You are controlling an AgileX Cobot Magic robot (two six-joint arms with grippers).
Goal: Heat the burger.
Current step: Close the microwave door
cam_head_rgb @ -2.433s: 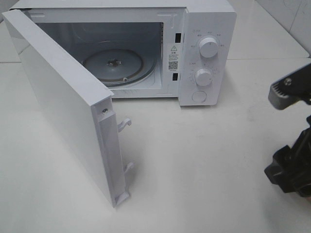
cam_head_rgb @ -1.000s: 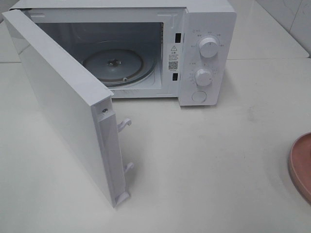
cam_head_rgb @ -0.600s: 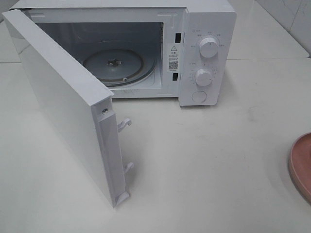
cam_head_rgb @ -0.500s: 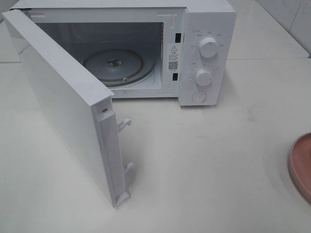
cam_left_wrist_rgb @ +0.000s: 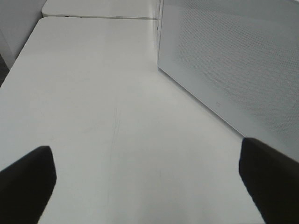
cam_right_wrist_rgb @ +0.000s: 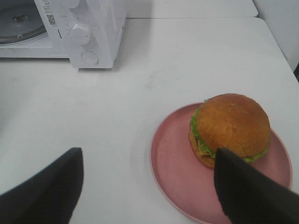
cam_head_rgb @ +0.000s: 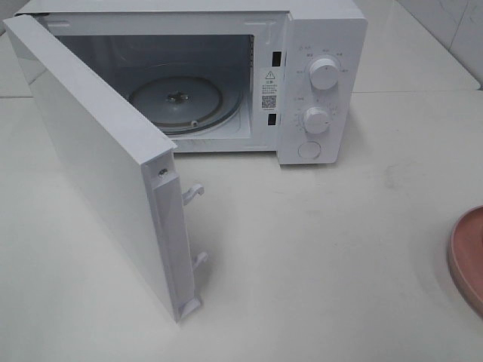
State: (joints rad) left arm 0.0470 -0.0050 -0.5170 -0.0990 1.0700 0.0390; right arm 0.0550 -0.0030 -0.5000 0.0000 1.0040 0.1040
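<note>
Burger (cam_right_wrist_rgb: 232, 128) sits on the pink plate (cam_right_wrist_rgb: 177, 177), well off to the microwave's (cam_head_rgb: 317, 45) dial side on the tabletop (cam_head_rgb: 317, 256). Microwave door (cam_head_rgb: 98, 166) hangs wide open. Right tool (cam_right_wrist_rgb: 147, 186) hovers spread above the plate; left tool (cam_left_wrist_rgb: 145, 179) is spread too, gripping nothing.

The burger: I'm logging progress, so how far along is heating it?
Done: the microwave door stands open, its turntable bare. In hand: nothing is gripped; the right tool hangs open above the burger, which sits on the pink plate. Left: grasp it, load it, shut the door, set the dials.
</note>
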